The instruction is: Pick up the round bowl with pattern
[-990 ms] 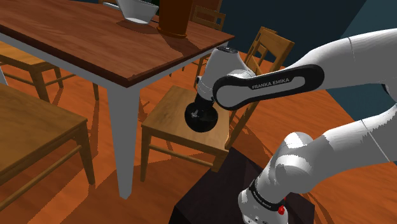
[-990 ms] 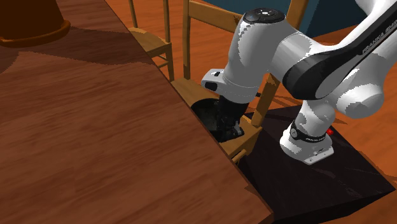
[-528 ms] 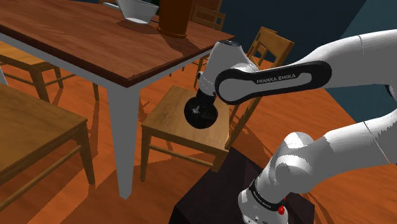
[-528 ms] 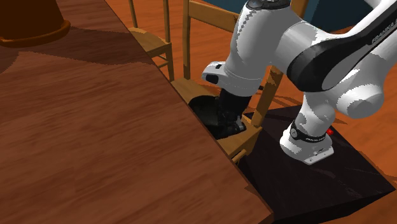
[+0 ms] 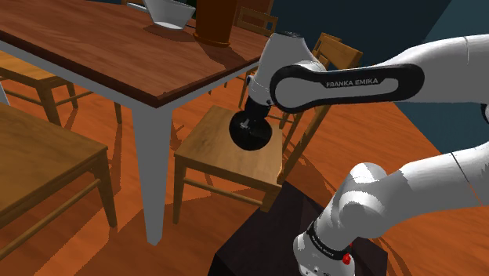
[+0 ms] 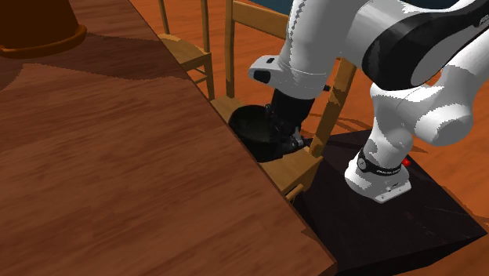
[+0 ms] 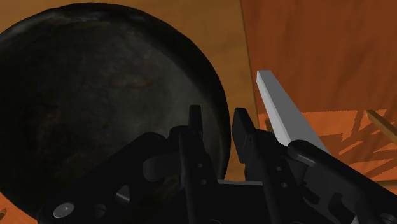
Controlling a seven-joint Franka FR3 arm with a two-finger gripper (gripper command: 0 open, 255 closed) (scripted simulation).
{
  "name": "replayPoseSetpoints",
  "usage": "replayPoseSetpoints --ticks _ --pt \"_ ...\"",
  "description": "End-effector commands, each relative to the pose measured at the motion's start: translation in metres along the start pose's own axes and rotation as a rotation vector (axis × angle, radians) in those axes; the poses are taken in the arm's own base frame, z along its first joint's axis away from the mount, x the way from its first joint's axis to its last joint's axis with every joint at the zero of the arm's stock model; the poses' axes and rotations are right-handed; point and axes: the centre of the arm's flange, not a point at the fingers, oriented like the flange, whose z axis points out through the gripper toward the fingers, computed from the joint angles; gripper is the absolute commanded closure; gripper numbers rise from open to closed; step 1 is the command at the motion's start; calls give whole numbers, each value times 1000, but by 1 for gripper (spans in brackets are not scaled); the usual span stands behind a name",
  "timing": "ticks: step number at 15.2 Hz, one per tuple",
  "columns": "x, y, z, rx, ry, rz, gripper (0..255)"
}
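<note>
Grip is narrow: the gripper (image 7: pixel 217 124) clasps the rim of the dark, mottled bowl (image 7: pixel 95 95) at the seat of the wooden chair (image 5: pixel 208 145). Best to raise it slowly and straight, so the rim does not slip.

I see the arm (image 5: pixel 439 67) as white rounded link shells with dark joints. A black oblong band (image 5: pixel 345 82) on one link carries white "FRANKA EMIKA" lettering. The base collar (image 5: pixel 320 241) is black with small white text, and there's a red dot (image 5: pixel 345 256) at its 4 o'clock. The gripper (image 7: pixel 218 121) is all black, with two flat, square-tipped fingers (image 7: pixel 242 127) and a blocky, angular body. It has one round grey screw head (image 7: pixel 62 210) at its 8 o'clock.
</note>
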Motion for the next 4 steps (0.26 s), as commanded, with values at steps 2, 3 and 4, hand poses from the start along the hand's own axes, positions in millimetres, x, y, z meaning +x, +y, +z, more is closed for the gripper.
replayPoseSetpoints --ticks 2,3,4 --pt "2 1 -17 0 1 0 255" --pt "2 2 -18 0 1 0 255" --pt "2 1 -18 0 1 0 255"
